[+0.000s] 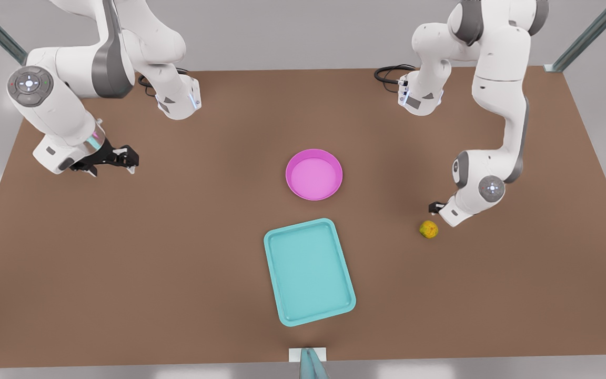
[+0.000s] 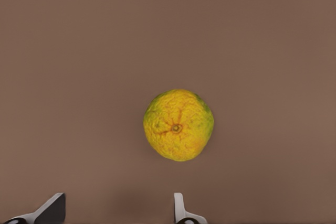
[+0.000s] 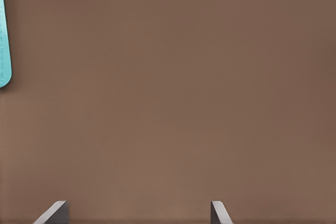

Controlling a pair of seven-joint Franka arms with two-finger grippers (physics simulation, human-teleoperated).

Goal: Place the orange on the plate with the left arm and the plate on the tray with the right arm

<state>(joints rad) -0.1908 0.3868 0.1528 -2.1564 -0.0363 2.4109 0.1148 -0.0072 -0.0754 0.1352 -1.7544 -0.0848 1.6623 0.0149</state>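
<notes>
Left pincer (image 1: 436, 206) hangs spread and empty near the orange (image 1: 428, 229); right pincer (image 1: 124, 158) waits, spread, empty.

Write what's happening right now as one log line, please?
left hand: open, hovering by orange | right hand: open, waiting apart | orange: on table | plate: empty, on table | tray: empty

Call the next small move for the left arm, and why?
Probably lower the left claw straight down around the orange. Its fingers are open and nothing is gripped; the orange sits on the table just below, apart from the pink plate. The right claw waits over bare table.
</notes>
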